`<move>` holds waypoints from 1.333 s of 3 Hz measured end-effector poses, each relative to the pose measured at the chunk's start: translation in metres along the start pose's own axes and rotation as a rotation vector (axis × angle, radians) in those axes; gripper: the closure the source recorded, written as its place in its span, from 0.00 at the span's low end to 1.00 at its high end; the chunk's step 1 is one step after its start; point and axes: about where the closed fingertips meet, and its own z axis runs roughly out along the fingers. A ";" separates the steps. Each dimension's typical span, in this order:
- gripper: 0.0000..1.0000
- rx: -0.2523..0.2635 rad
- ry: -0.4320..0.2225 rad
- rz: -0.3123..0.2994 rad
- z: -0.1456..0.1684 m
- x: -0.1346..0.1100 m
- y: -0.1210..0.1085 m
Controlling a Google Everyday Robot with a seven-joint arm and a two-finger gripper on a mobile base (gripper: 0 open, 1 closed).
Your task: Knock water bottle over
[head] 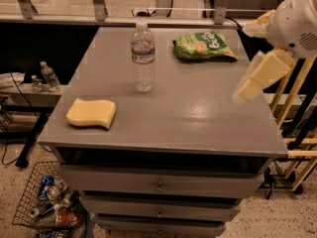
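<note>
The water bottle (142, 57) stands upright on the grey table (198, 113), left of the middle towards the back. It is clear and ribbed, with a white cap and a white-blue-red label band. My gripper (261, 69) hangs over the table's right edge at about mid depth, on a white arm (297, 19) coming in from the upper right. It is well to the right of the bottle and apart from it, and holds nothing that I can see.
A yellow sponge (91, 113) lies at the table's front left. A green chip bag (203, 45) lies at the back right. Two small bottles (47, 76) stand on a low shelf to the left. A wire basket of cans (47, 202) sits on the floor at lower left. Yellow wooden bars (297, 108) stand to the right.
</note>
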 end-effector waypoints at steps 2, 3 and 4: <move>0.00 0.030 -0.332 0.054 0.023 -0.078 -0.032; 0.00 0.018 -0.345 0.073 0.028 -0.077 -0.030; 0.00 -0.048 -0.425 0.125 0.077 -0.086 -0.032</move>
